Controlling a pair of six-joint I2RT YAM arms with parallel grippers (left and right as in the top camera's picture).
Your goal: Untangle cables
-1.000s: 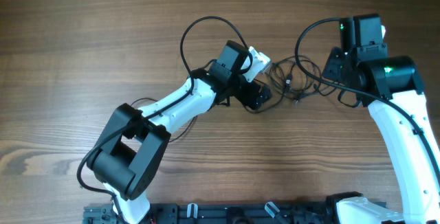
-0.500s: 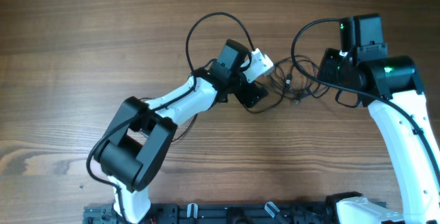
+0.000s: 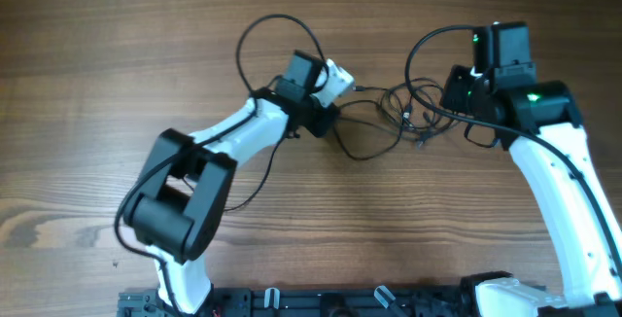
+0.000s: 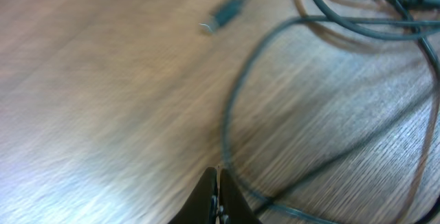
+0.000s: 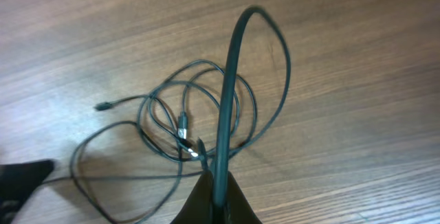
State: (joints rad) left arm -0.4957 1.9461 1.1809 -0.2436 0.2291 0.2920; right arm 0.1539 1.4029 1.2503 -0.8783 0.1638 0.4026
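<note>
Low in the middle of the left wrist view, the left tool (image 4: 218, 195) is shut tight, its 2 tips pressed together. One thin black strand of the cables (image 4: 230, 104) runs right up to the tips and bends away to the lower right. It touches them or sits just beside them. I cannot tell if it is pinched. Farther up, a small plug end (image 4: 220, 16) lies flat on the wooden surface (image 4: 103, 100). More strands bunch in the upper right corner.

Low in the middle of the right wrist view, the right tool (image 5: 214, 200) is shut too. A thick black cord (image 5: 230, 80) rises in front of its tips, so I cannot tell if it has hold of anything. That cord looks like the arm's own, not one of the thin ones. Past it, the thin cables sit in a loose coil in the middle of the frame.

From above, the tangle lies right of center, between the 2 tools. It is to the right of the left tool and just left of the right tool, which is nearer. The strands stretch mostly left to right. I think the next pull should go left, away from the coil. I see no words or labels.
</note>
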